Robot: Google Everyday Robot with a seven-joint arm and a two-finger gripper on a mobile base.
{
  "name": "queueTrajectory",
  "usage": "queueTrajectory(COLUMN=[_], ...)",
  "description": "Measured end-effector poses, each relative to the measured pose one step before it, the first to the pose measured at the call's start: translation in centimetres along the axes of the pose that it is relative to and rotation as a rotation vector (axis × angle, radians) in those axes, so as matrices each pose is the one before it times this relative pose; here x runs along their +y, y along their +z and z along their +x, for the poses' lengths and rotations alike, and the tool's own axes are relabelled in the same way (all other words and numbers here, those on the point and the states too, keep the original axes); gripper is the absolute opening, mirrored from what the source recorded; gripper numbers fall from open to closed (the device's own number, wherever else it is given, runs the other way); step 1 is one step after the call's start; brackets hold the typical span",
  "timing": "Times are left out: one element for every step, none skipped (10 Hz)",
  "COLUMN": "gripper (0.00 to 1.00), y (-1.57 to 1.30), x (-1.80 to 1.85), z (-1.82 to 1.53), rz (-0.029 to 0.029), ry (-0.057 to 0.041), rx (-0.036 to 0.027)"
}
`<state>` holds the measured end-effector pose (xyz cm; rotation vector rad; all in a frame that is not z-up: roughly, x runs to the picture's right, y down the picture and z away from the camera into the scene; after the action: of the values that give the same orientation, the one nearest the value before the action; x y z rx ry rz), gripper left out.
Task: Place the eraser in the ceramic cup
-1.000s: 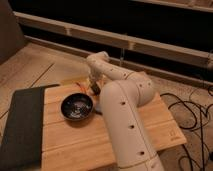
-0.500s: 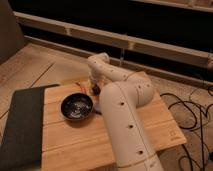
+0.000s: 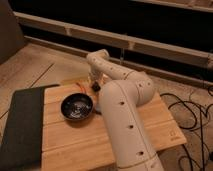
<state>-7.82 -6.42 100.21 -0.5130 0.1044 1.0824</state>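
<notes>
My white arm (image 3: 122, 105) reaches over the wooden table (image 3: 145, 130) to its far edge. There the gripper (image 3: 95, 86) points down at the tabletop, shut. A small dark and reddish spot shows at its tip, and I cannot tell whether anything is held. The eraser does not show as a separate thing; it may be hidden under the gripper. A dark glossy bowl (image 3: 77, 106) stands just left of the arm, a little nearer than the gripper. It is the only vessel in view, so the ceramic cup, if it is another thing, is out of view.
A dark grey mat (image 3: 22, 125) covers the table's left part. A pale yellowish thing (image 3: 70, 80) lies at the far edge, left of the gripper. Black cables (image 3: 195, 112) lie on the floor to the right. A low rail and dark wall run behind.
The arm holds the same place at the table's far edge. The gripper has closed over the last second. The bowl has not moved.
</notes>
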Motion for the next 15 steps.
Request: queueTrajectory(gripper=[0.0,0.0,0.0,0.0,0.0,0.0,0.0,0.0,0.0,0.0,0.0,0.0,0.0,0.0,0.0], y=[-1.954,-1.102,-1.924,-2.062,-0.911,0.087,-0.005,0.051,0.036,-0.342,-0.346,-0.897,-0.656,-0.226,0.243], x=[0.169,-0.112,-0.471,-1.013,-0.662,-0.1,0.17,0.183,-0.17,-1.391,-1.124,-2.069,-2.081,-1.24,-1.356], z=[-1.932,-0.943,-1.361,-0.899,-0.292,0.15,-0.094,-0.079,-0.203,-0.858,-0.749,-1.142,-0.667,-0.243,0.226], rz=[0.01943,0.01338,0.02822,0.03498,0.01526,0.00076,-0.00132,-0.00024,0.0073,0.03724,0.03246,0.0474,0.03947,0.01829,0.01462], ry=[-0.02616,-0.01191,-0.01819,0.00106,0.00699,0.00192,-0.00133,-0.00284,-0.00137,-0.00038,-0.00337,0.00132,0.00942,0.01294,0.02461], rx=[-0.04371,-0.02257,-0.03316,-0.02317,-0.00937,0.0024,-0.00059,0.00007,-0.002,-0.01261,-0.012,-0.03098,-0.03008,-0.02152,-0.02303])
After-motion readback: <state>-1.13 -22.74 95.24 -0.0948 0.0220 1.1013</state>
